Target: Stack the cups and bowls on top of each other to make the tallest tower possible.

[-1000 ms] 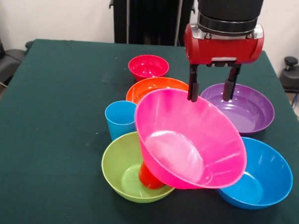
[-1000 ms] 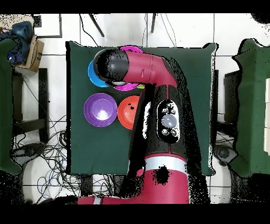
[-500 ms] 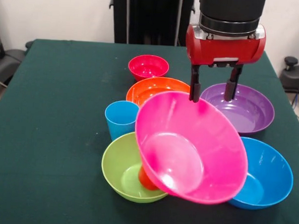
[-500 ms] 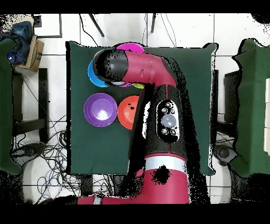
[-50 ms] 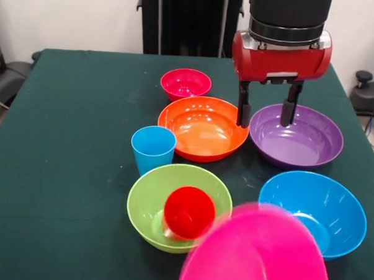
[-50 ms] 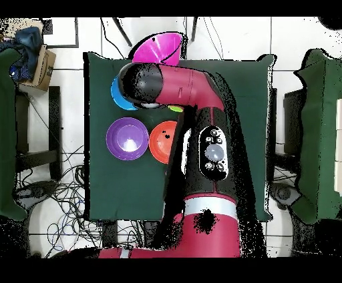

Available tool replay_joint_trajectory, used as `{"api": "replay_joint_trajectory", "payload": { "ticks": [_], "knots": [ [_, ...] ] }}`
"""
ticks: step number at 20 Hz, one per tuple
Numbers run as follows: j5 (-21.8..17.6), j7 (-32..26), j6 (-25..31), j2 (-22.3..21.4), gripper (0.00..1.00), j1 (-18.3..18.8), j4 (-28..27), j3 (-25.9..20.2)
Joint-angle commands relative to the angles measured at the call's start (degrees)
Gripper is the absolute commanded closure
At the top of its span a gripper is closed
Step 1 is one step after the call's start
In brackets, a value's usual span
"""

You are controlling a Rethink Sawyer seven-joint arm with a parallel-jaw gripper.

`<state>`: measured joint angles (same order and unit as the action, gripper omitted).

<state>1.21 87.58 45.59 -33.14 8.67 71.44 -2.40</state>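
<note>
Above the space between the blue and green bowls, empty pincer (image 5: 266, 113) spread apart, hot pink bowl (image 5: 256, 251) tipped at table (image 5: 61, 172) edge

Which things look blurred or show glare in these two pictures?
Front view: the large hot pink plastic bowl is smeared by motion blur; the glossy orange plastic bowl shows bright glare. Overhead view: the pink bowl looks sharper.
</note>
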Motion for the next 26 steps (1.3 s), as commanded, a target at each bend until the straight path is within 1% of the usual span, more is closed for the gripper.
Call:
{"api": "replay_joint_trajectory", "payload": {
  "ticks": [1, 6, 13, 20, 21, 24, 26],
  "knots": [
    [-2.3, -5.2, -0.1, -2.4, 0.0, 4.2, 10.0, -6.3],
    [-3.3, -4.9, -0.1, -2.8, 0.0, 5.4, 10.5, -7.2],
    [-4.4, -4.4, 0.1, -2.6, 0.0, 5.7, 10.3, -7.7],
    [-5.8, -2.4, -1.8, -1.8, 0.0, 5.0, 10.2, -6.9],
    [-5.6, -1.0, -1.8, -1.9, 0.0, 4.5, 9.6, -6.4],
    [-4.7, 0.1, -1.6, -2.4, 0.0, 4.4, 9.3, -6.9],
    [-5.7, 1.1, -3.7, -0.6, 0.0, 3.8, 7.6, -6.2]
  ]
}}
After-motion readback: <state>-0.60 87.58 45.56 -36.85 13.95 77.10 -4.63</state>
